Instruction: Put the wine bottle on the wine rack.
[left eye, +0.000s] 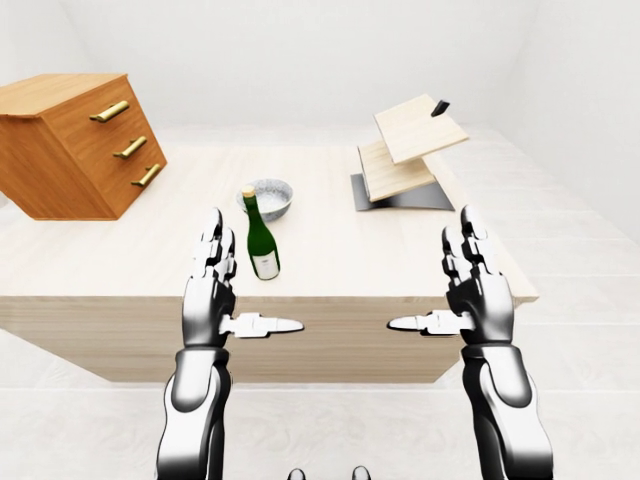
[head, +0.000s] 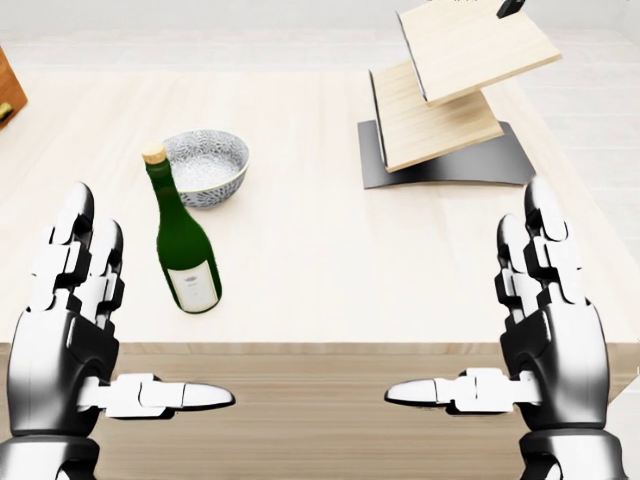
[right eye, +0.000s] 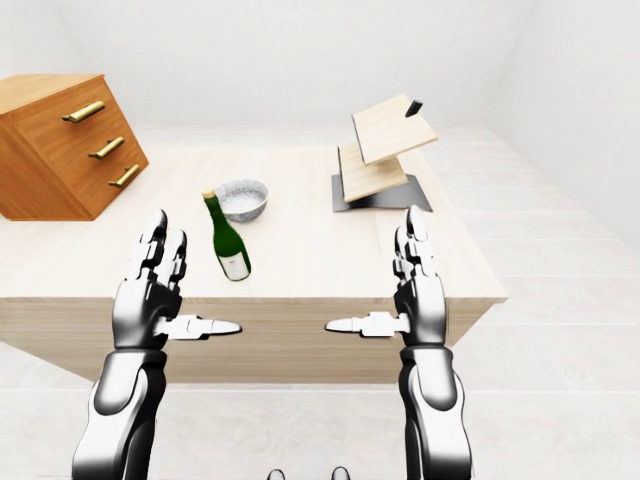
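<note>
A green wine bottle (head: 184, 242) with a cork and a white label stands upright on the light wooden table (head: 330, 250), left of centre in the head view. The wine rack (head: 450, 95), two tilted wooden boards on a dark grey base, stands at the upper right. My left hand (head: 105, 330) is open, held up below and left of the bottle, apart from it. My right hand (head: 500, 320) is open and empty at the lower right, below the rack.
A grey patterned bowl (head: 205, 165) sits just above and right of the bottle. A wooden drawer chest (left eye: 75, 140) with brass handles stands at the table's upper left. The table's near edge (left eye: 330, 300) runs just above my thumbs.
</note>
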